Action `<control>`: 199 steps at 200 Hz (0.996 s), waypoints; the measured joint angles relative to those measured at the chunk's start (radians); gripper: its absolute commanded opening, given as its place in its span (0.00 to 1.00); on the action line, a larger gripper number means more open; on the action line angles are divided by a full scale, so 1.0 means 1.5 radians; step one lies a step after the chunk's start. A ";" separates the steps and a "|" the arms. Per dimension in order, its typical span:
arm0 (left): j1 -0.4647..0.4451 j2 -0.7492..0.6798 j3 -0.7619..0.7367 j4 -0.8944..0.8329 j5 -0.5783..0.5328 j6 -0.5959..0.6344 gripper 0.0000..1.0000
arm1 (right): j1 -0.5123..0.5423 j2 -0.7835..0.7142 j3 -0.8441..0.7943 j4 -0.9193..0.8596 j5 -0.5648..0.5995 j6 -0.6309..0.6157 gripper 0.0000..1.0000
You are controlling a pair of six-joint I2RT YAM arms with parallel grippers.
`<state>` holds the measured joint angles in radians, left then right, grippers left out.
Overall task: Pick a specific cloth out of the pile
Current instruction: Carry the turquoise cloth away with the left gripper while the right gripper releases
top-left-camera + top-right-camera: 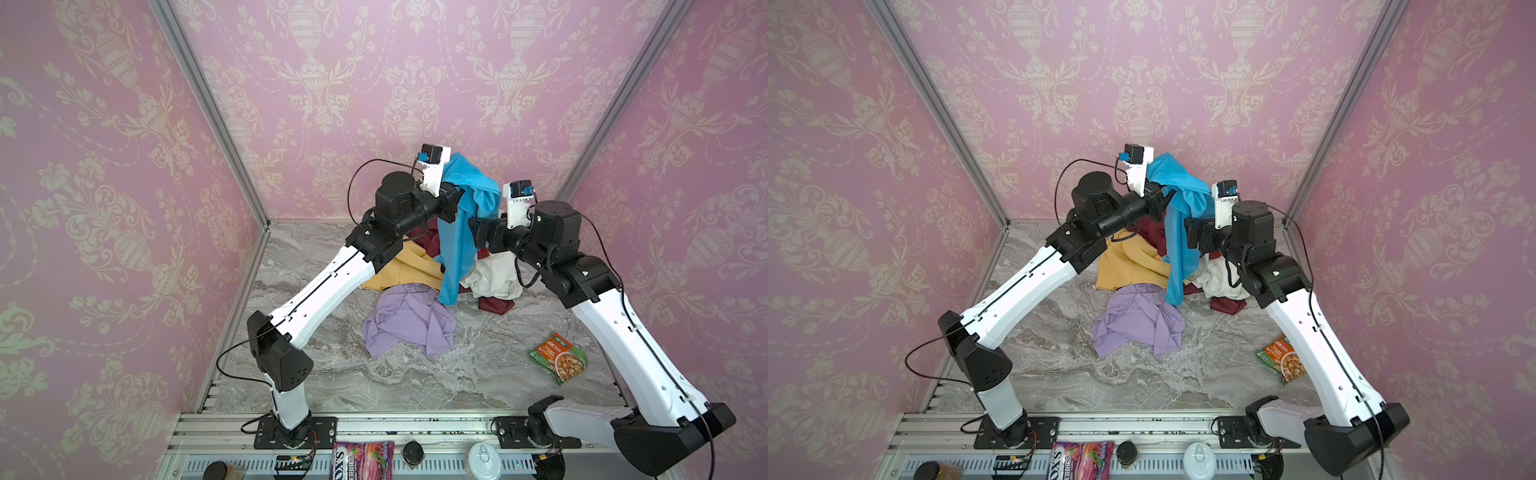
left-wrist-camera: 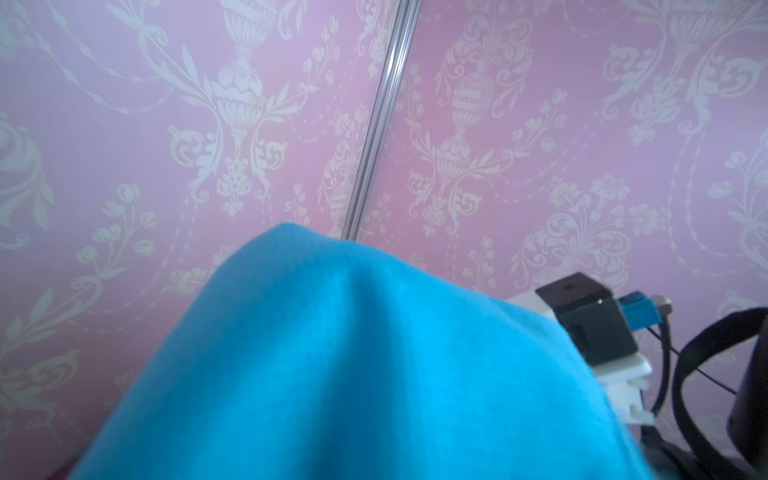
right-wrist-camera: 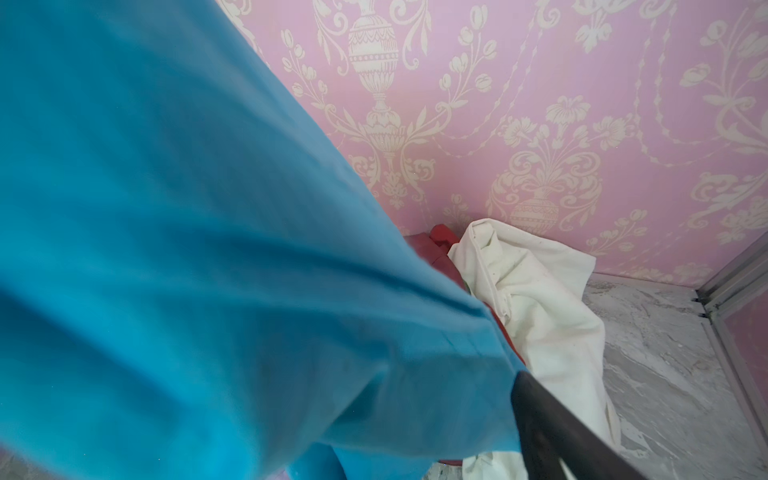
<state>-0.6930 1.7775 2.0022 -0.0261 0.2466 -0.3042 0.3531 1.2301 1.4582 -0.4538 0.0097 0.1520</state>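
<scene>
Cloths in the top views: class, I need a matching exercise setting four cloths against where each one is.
1. turquoise-blue cloth
2. lilac cloth
3. mustard-yellow cloth
4. white cloth

a. partly under the right arm
b. lifted, hanging down
c. frontmost on the tabletop
d. partly under the left arm

Pairs: 1-b, 2-c, 3-d, 4-a

Cloth (image 1: 461,249) plain turquoise; pile (image 1: 417,270) under it mustard, maroon, white, lilac; wallpaper (image 1: 374,83) pink, cream urn damask; table (image 1: 415,382) grey marble.
</scene>
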 measured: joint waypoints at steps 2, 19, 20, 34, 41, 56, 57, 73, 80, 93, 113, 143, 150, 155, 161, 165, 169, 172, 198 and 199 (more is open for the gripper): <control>0.003 -0.002 0.005 -0.005 -0.002 0.001 0.00 | 0.000 0.000 -0.002 0.000 -0.002 -0.002 1.00; 0.027 -0.008 0.045 -0.046 -0.015 0.006 0.00 | 0.000 -0.004 -0.023 0.007 -0.027 -0.002 1.00; 0.029 -0.008 0.049 -0.049 -0.016 0.006 0.00 | 0.000 -0.004 -0.025 0.008 -0.030 -0.002 1.00; 0.053 -0.013 0.077 -0.080 -0.026 0.011 0.00 | 0.000 -0.009 -0.049 0.020 -0.051 -0.002 1.00; 0.065 -0.016 0.088 -0.096 -0.033 0.012 0.00 | 0.000 -0.011 -0.063 0.026 -0.064 -0.001 1.00; 0.095 -0.024 0.105 -0.128 -0.041 0.015 0.00 | 0.001 -0.015 -0.090 0.040 -0.087 -0.001 1.00; 0.098 -0.025 0.107 -0.130 -0.042 0.015 0.00 | 0.001 -0.015 -0.091 0.040 -0.088 -0.001 1.00; 0.133 -0.034 0.117 -0.164 -0.052 0.020 0.00 | 0.007 -0.015 -0.115 0.055 -0.103 -0.001 1.00; 0.149 -0.039 0.119 -0.176 -0.054 0.022 0.00 | 0.011 -0.015 -0.124 0.062 -0.107 -0.001 1.00; 0.185 -0.050 0.118 -0.201 -0.062 0.023 0.00 | 0.021 -0.015 -0.141 0.076 -0.116 -0.001 1.00; 0.244 -0.076 0.088 -0.217 -0.077 0.030 0.00 | 0.034 -0.015 -0.162 0.101 -0.129 -0.001 1.00; 0.343 -0.125 -0.003 -0.226 -0.084 0.034 0.00 | 0.047 -0.009 -0.197 0.148 -0.146 0.005 1.00; 0.366 -0.134 -0.027 -0.224 -0.082 0.033 0.00 | 0.049 -0.003 -0.203 0.156 -0.150 0.006 1.00; 0.384 -0.140 -0.045 -0.221 -0.081 0.032 0.00 | 0.050 0.002 -0.207 0.162 -0.152 0.006 1.00; 0.405 -0.146 -0.067 -0.217 -0.080 0.030 0.00 | 0.051 0.009 -0.210 0.169 -0.154 0.007 1.00; 0.419 -0.149 -0.081 -0.215 -0.080 0.027 0.00 | 0.052 0.014 -0.213 0.174 -0.155 0.007 1.00; 0.431 -0.151 -0.094 -0.213 -0.079 0.026 0.00 | 0.052 0.018 -0.215 0.179 -0.157 0.007 1.00; 0.442 -0.151 -0.104 -0.211 -0.078 0.022 0.00 | 0.053 0.021 -0.217 0.181 -0.158 0.008 1.00; 0.510 -0.150 -0.173 -0.187 -0.067 0.011 0.00 | 0.055 0.042 -0.223 0.208 -0.168 0.019 1.00; 0.512 -0.149 -0.175 -0.187 -0.067 0.011 0.00 | 0.055 0.043 -0.223 0.209 -0.169 0.020 1.00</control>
<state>0.0750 1.5536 1.7401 -0.3061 0.1467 -0.2874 0.4355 1.2949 1.1244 -0.1398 -0.2440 0.1822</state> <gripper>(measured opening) 0.054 0.998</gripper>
